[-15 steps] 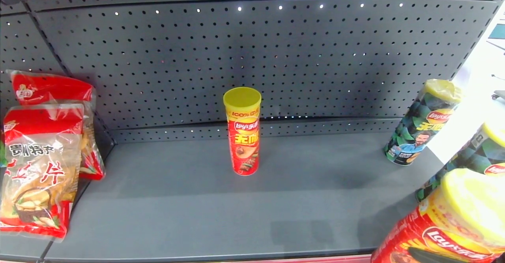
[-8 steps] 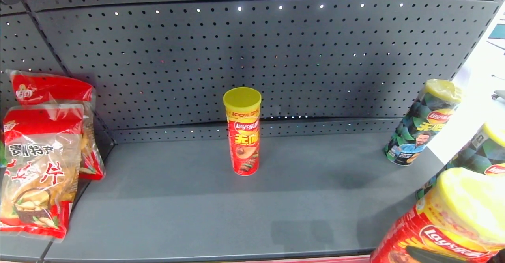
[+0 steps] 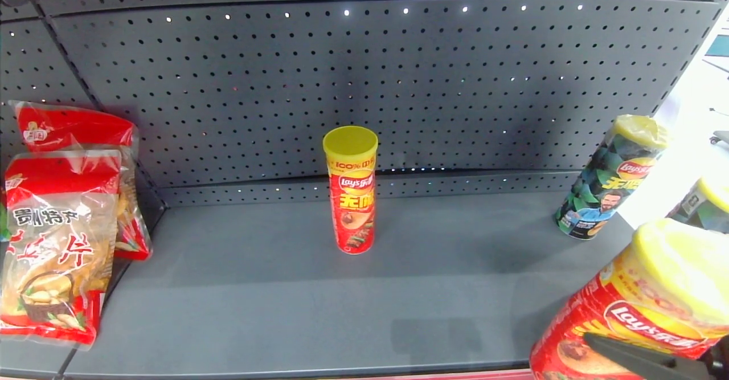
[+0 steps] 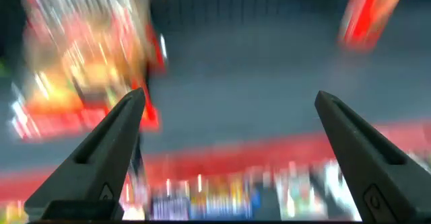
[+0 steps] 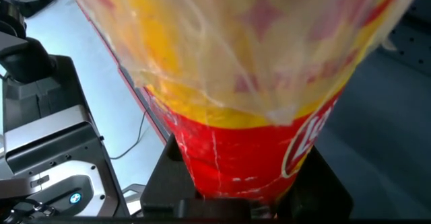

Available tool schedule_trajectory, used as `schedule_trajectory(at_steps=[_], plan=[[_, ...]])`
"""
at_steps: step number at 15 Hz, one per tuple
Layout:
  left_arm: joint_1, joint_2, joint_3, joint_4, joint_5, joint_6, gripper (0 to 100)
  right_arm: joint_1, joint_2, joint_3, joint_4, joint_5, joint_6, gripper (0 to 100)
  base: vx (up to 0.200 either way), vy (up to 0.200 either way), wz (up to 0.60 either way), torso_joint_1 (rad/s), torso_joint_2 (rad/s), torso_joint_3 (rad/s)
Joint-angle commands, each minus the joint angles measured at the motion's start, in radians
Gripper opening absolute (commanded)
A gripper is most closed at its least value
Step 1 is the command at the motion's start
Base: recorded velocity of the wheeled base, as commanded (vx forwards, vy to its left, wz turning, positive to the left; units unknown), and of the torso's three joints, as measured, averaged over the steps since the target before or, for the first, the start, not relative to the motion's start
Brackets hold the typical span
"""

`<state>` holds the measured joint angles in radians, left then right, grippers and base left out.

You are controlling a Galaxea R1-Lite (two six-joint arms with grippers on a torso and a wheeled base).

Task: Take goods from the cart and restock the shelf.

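My right pincer (image 5: pixel 246 194) grips the lower body of a red cardboard chip tube with a yellow plastic lid (image 3: pixel 643 306). The dark grey metal shelf (image 3: pixel 273 300) lies ahead of it. My left pincer (image 4: pixel 229 150) gapes wide, holding nothing.

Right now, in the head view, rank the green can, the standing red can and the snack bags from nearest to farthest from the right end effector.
From the right end effector, gripping the held red can:
1. Green can, right end of the shelf.
2. Standing red can, mid-shelf.
3. Snack bags, far left.
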<state>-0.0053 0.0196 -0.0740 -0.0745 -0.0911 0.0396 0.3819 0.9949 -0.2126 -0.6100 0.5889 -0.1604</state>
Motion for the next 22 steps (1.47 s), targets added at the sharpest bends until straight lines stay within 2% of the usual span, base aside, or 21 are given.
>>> schedule_trajectory(at_steps=[1, 2, 3, 4, 5, 6, 7, 8, 9, 10, 11, 13, 14, 15, 16, 17, 18, 19, 20, 21, 22], plan=[[-0.074, 0.313, -0.288, -0.214, -0.076, -0.047, 100, 0.003, 0.011, -0.004, -0.001, 0.0, -0.001, 0, 0.0, 0.0, 0.0, 0.0, 0.0, 0.0], [-0.127, 0.39, -0.322, -0.219, -0.145, -0.148, 100, 0.006, 0.014, -0.004, -0.001, 0.002, -0.001, 0, 0.0, 0.0, 0.0, 0.0, 0.0, 0.0], [-0.179, 0.456, -0.3, -0.186, -0.226, -0.181, 100, 0.015, 0.019, -0.008, -0.001, 0.002, -0.001, 0, 0.0, 0.0, 0.0, 0.0, 0.0, 0.0], [-0.199, 0.517, -0.316, -0.179, -0.266, -0.19, 100, 0.02, 0.019, -0.008, -0.001, 0.0, -0.002, 0, 0.0, 0.0, 0.0, 0.0, 0.0, 0.0], [-0.206, 0.652, -0.365, -0.206, -0.295, -0.23, 100, 0.023, 0.025, -0.011, -0.001, 0.002, -0.002, 0, 0.0, 0.0, 0.0, 0.0, 0.0, 0.0], [-0.232, 0.735, -0.403, -0.248, -0.429, -0.303, 100, 0.023, 0.028, -0.01, -0.001, 0.0, -0.004, 0, 0.0, 0.0, 0.0, 0.0, 0.0, 0.0], [-0.236, 0.758, -0.405, -0.255, -0.53, -0.346, 100, 0.025, 0.028, -0.008, -0.001, 0.0, -0.004, 0, 0.0, 0.0, 0.0, 0.0, 0.0, 0.0], [-0.236, 0.772, -0.348, -0.254, -0.673, -0.365, 100, 0.032, 0.027, -0.004, -0.001, 0.0, -0.004, 0, 0.0, 0.0, 0.0, 0.0, 0.0, 0.0], [-0.236, 0.824, -0.29, -0.265, -0.714, -0.353, 100, 0.032, 0.027, -0.005, -0.001, 0.0, -0.004, 0, 0.0, 0.0, 0.0, 0.0, 0.0, 0.0], [-0.229, 0.918, -0.257, -0.314, -0.717, -0.3, 100, 0.032, 0.03, -0.011, -0.001, 0.0, -0.002, 0, 0.0, 0.0, 0.0, 0.0, 0.0, 0.0], [-0.197, 1.056, -0.242, -0.413, -0.723, -0.237, 100, 0.034, 0.033, -0.013, -0.001, 0.0, -0.002, 0, 0.0, 0.0, 0.0, 0.0, 0.0, 0.0], [-0.154, 1.35, -0.233, -0.783, -0.757, -0.182, 100, 0.043, 0.042, -0.013, -0.001, 0.0, -0.004, 0, 0.0, 0.0, 0.0, 0.0, 0.0, 0.0], [-0.14, 1.43, -0.228, -0.89, -0.769, -0.161, 100, 0.046, 0.039, -0.013, -0.001, 0.0, -0.002, 0, 0.0, 0.0, 0.0, 0.0, 0.0, 0.0], [-0.117, 1.637, -0.187, -1.159, -0.839, -0.018, 100, 0.048, 0.033, -0.013, -0.001, 0.0, -0.002, 0, 0.0, 0.0, 0.0, 0.0, 0.0, 0.0], [-0.117, 1.748, -0.141, -1.295, -0.921, 0.088, 100, 0.048, 0.03, -0.011, -0.001, 0.0, -0.004, 0, 0.0, 0.0, 0.0, 0.0, 0.0, 0.0], [-0.143, 1.775, -0.087, -1.338, -0.957, 0.092, 100, 0.049, 0.028, -0.013, -0.001, 0.0, -0.004, 0, 0.0, 0.0, 0.0, 0.0, 0.0, 0.0], [-0.176, 1.749, -0.081, -1.346, -0.952, 0.062, 100, 0.051, 0.028, -0.013, -0.001, 0.0, -0.004, 0, 0.0, 0.0, 0.0, 0.0, 0.0, 0.0], [-0.157, 1.735, -0.11, -1.36, -0.955, 0.057, 100, 0.052, 0.027, -0.014, -0.002, 0.0, -0.002, 0, 0.0, 0.0, 0.0, 0.0, 0.0, 0.0], [-0.111, 1.751, -0.147, -1.361, -0.964, 0.06, 100, 0.063, 0.03, -0.021, -0.002, 0.0, -0.004, 0, 0.0, 0.0, 0.0, 0.0, 0.0, 0.0], [-0.068, 1.809, -0.216, -1.355, -0.997, 0.092, 100, 0.078, 0.033, -0.031, -0.002, -0.001, -0.004, 0, 0.0, 0.0, 0.0, 0.0, 0.0, 0.0], [-0.059, 1.837, -0.254, -1.341, -1.009, 0.106, 100, 0.078, 0.033, -0.041, -0.001, -0.001, -0.002, 0, 0.0, 0.0, 0.0, 0.0, 0.0, 0.0]])
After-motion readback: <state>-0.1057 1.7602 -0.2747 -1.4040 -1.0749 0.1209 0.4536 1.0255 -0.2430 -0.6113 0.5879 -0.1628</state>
